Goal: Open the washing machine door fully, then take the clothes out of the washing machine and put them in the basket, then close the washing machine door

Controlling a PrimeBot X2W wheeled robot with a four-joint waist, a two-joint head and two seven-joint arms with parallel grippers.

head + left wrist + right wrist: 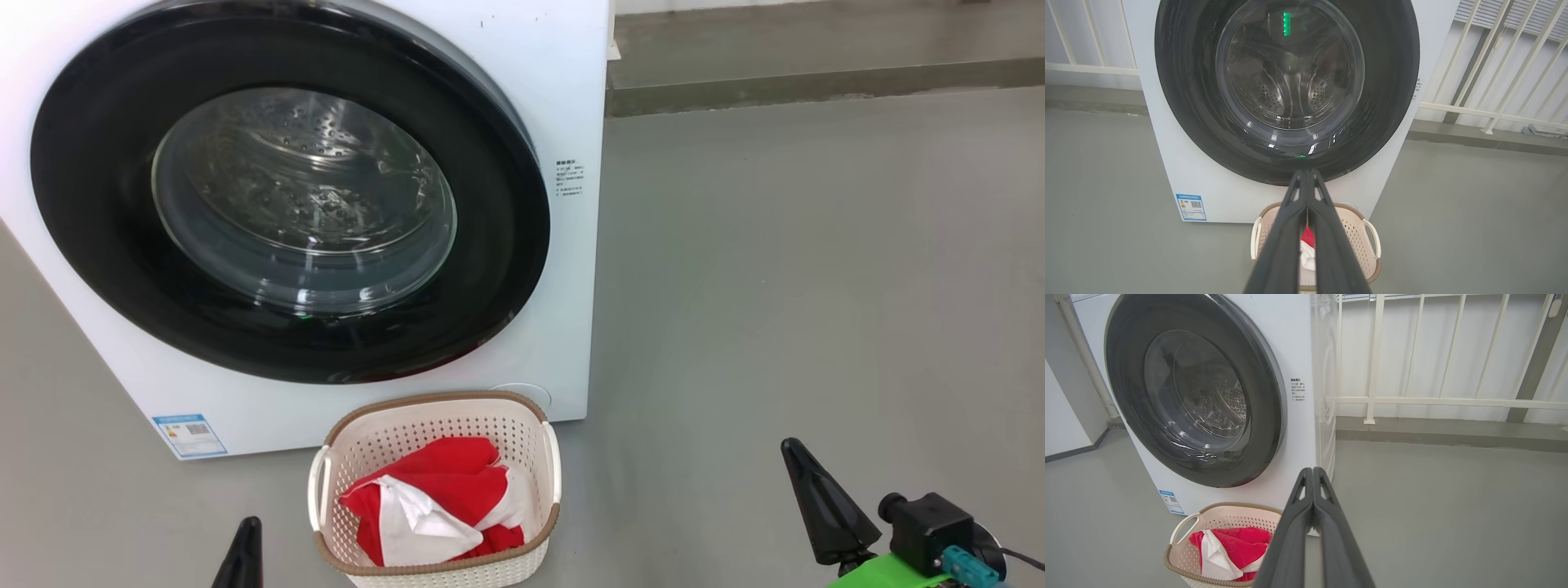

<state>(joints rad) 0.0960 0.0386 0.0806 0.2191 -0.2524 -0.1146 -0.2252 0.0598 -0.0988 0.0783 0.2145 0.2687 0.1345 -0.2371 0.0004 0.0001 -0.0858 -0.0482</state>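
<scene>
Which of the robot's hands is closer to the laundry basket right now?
Left. The left hand sits close beside the basket's left side; the right hand is much farther off on its right side.

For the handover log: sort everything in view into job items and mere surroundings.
Job: big white front-loading washing machine; its round glossy black-rimmed glass door; red-and-white fabric clothes; cream perforated plastic basket with brown rim.
Surroundings: white barred railing; raised grey floor kerb.

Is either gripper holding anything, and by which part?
Nothing is held. The left gripper and right gripper are both shut and empty; the soft red clothes lie in the cream perforated basket.
</scene>
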